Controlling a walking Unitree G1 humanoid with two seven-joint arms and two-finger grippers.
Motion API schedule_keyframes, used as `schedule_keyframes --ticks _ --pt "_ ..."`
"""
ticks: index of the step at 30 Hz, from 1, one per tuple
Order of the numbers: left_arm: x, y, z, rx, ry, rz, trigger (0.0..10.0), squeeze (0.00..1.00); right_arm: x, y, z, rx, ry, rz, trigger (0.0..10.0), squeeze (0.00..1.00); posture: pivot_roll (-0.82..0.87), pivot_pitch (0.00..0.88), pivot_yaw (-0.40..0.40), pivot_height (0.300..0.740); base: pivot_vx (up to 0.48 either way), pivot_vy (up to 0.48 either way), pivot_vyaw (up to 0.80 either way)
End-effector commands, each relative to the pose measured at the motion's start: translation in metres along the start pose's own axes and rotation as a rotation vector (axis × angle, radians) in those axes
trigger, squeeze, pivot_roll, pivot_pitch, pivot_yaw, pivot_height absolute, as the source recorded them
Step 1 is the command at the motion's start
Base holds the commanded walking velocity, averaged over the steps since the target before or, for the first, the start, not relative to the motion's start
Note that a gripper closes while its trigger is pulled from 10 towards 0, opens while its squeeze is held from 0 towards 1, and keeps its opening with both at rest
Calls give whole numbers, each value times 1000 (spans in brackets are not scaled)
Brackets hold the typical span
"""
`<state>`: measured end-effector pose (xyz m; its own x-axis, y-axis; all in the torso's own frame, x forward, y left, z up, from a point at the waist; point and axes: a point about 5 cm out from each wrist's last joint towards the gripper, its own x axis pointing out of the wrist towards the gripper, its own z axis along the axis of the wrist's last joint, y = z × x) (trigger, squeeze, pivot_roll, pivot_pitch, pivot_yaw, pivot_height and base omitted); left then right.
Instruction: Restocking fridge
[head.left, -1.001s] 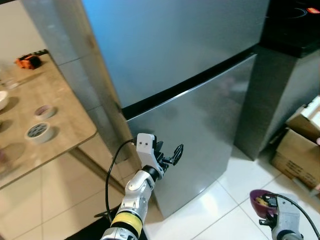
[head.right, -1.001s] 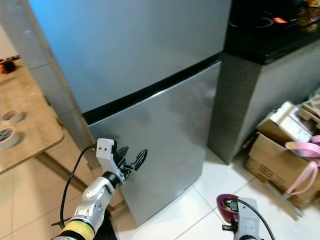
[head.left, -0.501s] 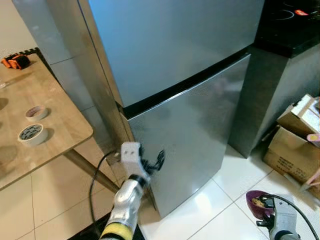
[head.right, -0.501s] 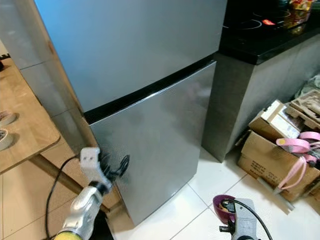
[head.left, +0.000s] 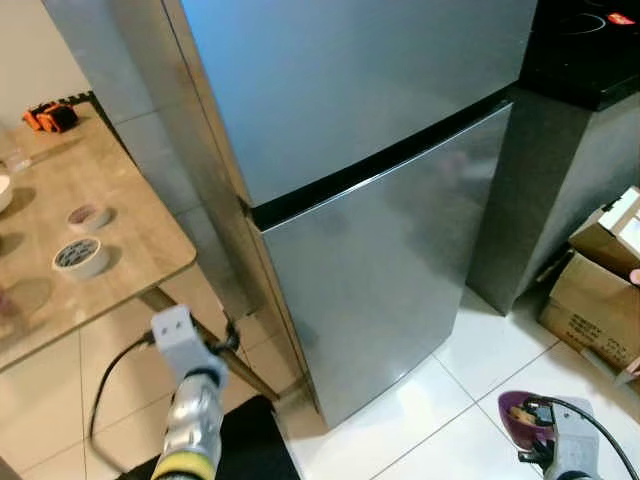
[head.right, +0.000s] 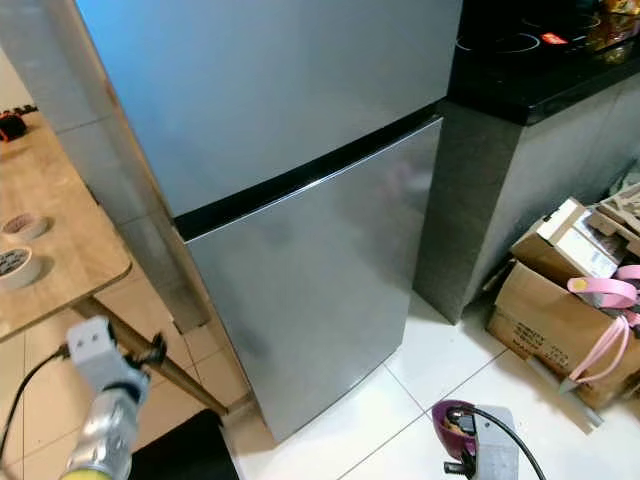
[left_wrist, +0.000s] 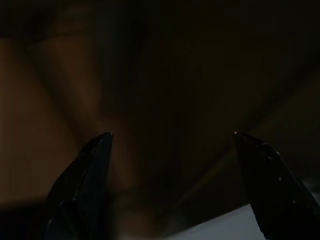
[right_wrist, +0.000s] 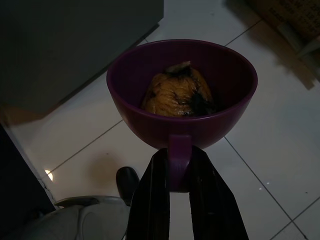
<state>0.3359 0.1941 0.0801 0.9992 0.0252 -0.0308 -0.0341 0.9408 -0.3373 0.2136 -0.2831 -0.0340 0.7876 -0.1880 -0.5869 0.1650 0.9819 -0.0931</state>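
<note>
Layout as seen from my head. The fridge (head.left: 370, 180) stands directly ahead, its doors closed, upper door above lower. My left gripper (head.left: 228, 343) is raised near the fridge's lower left corner, fingers (left_wrist: 82, 182) spread apart. The table (head.left: 130, 250) lies to its left, bearing two tape rolls (head.left: 80, 256). A counter (head.left: 580, 60) adjoins the fridge on the right; cardboard boxes (head.left: 595, 300) sit on the floor below it. My right gripper (right_wrist: 175, 172), low on the right, clamps the handle of a bowl (right_wrist: 182, 95); food (right_wrist: 175, 92) lies inside.

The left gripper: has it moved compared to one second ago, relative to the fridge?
Yes. The left gripper was in front of the lower fridge door; now it is off the door's left edge, nearer the wooden table.
</note>
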Motion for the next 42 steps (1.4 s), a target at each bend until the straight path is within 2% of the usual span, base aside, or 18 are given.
schedule_keyframes --ticks 1,2,3,5,6,7,10,15,17,19,25,26,35,37,38,40,41,42 --pt "8 -22 14 -11 -50 -176 10000 0 -1 1 -3 2 -3 1 10000 0 -175 164 105 740 0 0 0" --pt "13 -34 24 -8 -66 -299 10000 0 -2 0 -4 2 -1 -1 10000 0 -177 166 106 740 0 0 0" --pt "13 -34 24 -8 -66 -299 10000 0 -2 0 -4 2 -1 -1 10000 0 -177 166 106 740 0 0 0" --pt "16 -47 38 8 -75 -473 10000 0 -3 0 -6 3 2 -3 10000 0 -180 169 107 740 0 0 0" --pt "16 -47 38 8 -75 -473 10000 0 -3 0 -6 3 2 -3 10000 0 -180 169 107 740 0 0 0" --pt "19 -42 56 56 -80 -576 10000 0 -4 -1 -8 4 5 -6 10000 0 -188 175 116 740 0 0 0" --pt "21 -26 77 93 -88 -622 10000 0 -6 -4 -11 11 8 -17 10000 0 -190 179 119 740 0 0 0" --pt "18 -17 90 109 -73 -719 10000 0 -7 -6 -14 12 13 -24 10000 0 -191 184 118 740 0 0 0" --pt "12 -13 101 145 -26 -867 10000 0 -8 -7 -15 11 17 -27 10000 0 -189 188 117 740 0 0 0" --pt "10 -12 105 159 3 -924 10000 0 -8 -7 -15 12 16 -29 10000 0 -191 193 117 740 0 0 0" --pt "6 -15 107 180 71 -1038 10000 0 -8 -7 -15 13 14 -31 10000 0 -190 195 119 740 0 0 0" --pt "7 -19 106 197 92 -1074 10000 0 -8 -7 -15 15 13 -32 10000 0 -190 195 119 740 0 0 0" --pt "18 -33 105 257 70 -1044 10000 0 -8 -7 -15 16 11 -33 10000 0 -188 200 119 740 0 0 0" --pt "22 -48 100 260 44 -1054 10000 0 -8 -8 -14 15 9 -33 10000 0 -188 200 119 740 0 0 0" --pt "22 -48 100 260 44 -1054 10000 0 -8 -8 -14 15 9 -33 10000 0 -188 200 119 740 0 0 0" --pt "19 -70 91 215 32 -1136 10000 0 -8 -9 -13 12 7 -35 10000 0 -188 200 119 740 0 0 0" --pt "19 -70 91 215 32 -1136 10000 0 -8 -9 -13 12 7 -35 10000 0 -188 200 119 740 0 0 0" --pt "17 -79 86 200 35 -1175 10000 0 -8 -9 -13 12 5 -36 10000 0 -194 193 113 740 0 0 0"
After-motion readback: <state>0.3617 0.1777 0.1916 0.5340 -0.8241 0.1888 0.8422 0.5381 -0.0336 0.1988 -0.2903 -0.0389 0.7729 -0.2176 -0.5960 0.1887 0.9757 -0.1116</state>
